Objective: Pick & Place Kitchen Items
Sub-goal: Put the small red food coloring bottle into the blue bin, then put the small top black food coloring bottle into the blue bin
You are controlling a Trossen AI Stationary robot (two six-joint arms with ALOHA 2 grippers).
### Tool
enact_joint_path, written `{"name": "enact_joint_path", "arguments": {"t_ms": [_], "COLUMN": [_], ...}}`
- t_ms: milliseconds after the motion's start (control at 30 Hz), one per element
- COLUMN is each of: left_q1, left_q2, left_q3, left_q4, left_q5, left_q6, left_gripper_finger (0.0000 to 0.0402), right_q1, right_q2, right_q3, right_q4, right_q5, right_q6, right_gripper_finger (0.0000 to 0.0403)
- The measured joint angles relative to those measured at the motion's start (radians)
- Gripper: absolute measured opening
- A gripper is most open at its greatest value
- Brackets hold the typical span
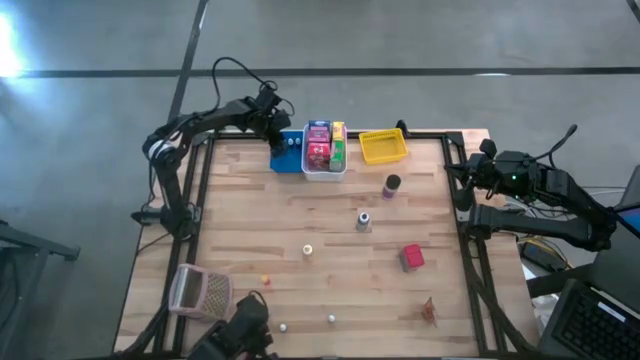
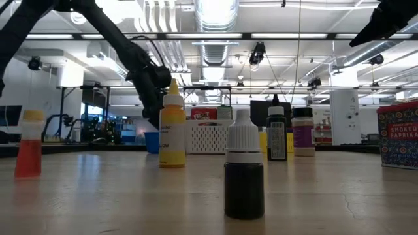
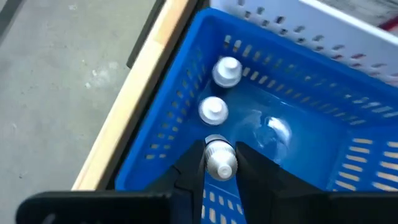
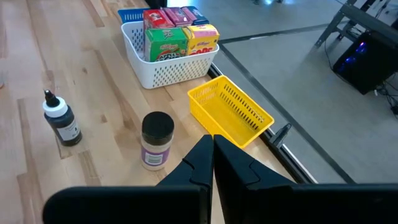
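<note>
High view: the left gripper [image 1: 284, 138] hangs over the blue bin [image 1: 290, 160], jaws pinching a white-capped bottle [image 3: 220, 159] above two already inside, likely to drop it there. More bottles wait on the tabletop [image 1: 250, 220]. The right gripper [image 1: 466, 186] idles at the edge, jaws pressed together.

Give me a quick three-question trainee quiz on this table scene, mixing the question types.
1. True or false: the yellow bin holds cereal boxes.
2. What is the left pincer shut on? A) a small white-capped bottle over the blue bin B) the red box C) nothing
3. Fill in: the cereal boxes stand in the ___ bin.

Key: 1 false, it looks empty; 2 A; 3 white. The right pincer is shut on nothing, at the table's right edge.
</note>
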Motion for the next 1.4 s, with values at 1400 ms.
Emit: {"name": "enact_joint_path", "arguments": {"t_ms": [1400], "left_q1": [-0.002], "left_q2": [0.065], "left_q3": [0.033], "left_q4": [0.017], "left_q5": [-0.068], "left_q6": [-0.008], "left_gripper_finger": [0.0133], "right_q1": [0.000], "right_q2": [0.000], "right_q3": [0.000], "right_q4": [0.000], "right_q5": [0.000], "right_q6": [0.000], "right_gripper_finger": [0.0008]}}
